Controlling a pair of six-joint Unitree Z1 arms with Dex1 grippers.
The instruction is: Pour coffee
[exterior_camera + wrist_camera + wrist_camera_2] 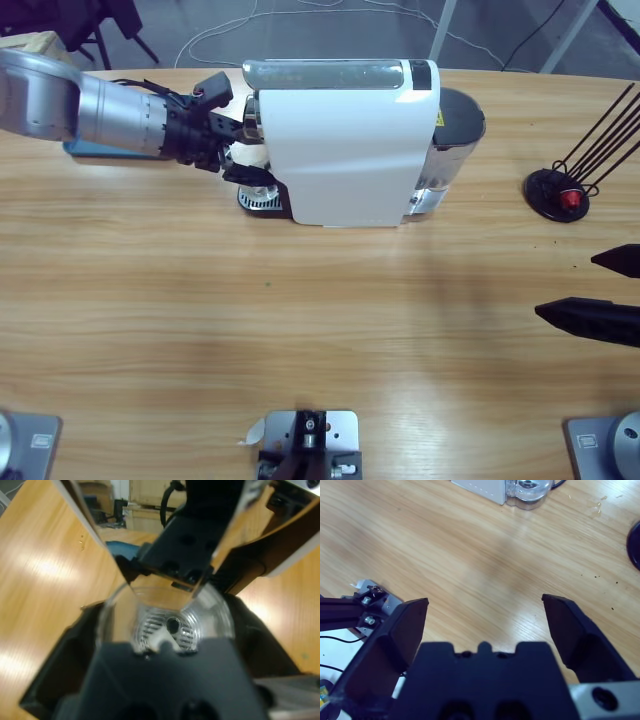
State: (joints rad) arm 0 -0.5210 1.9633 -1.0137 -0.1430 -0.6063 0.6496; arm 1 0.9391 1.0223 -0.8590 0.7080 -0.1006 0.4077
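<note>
While under spout, tumbler between left gripper jaws

Coffee machine sits on the table, at the far side near the middle. Drip grille at the machine's left end, with a clear tumbler standing on it under the spout. Left gripper comes in from the left edge, its jaws either side of the tumbler; in the left wrist view the tumbler sits between the jaws above the grille. Capsule stand right of the machine, well apart, with a capsule on its base. Right gripper at the right edge, nearer the front than the stand, over bare table; machine's end far ahead of it.
</note>
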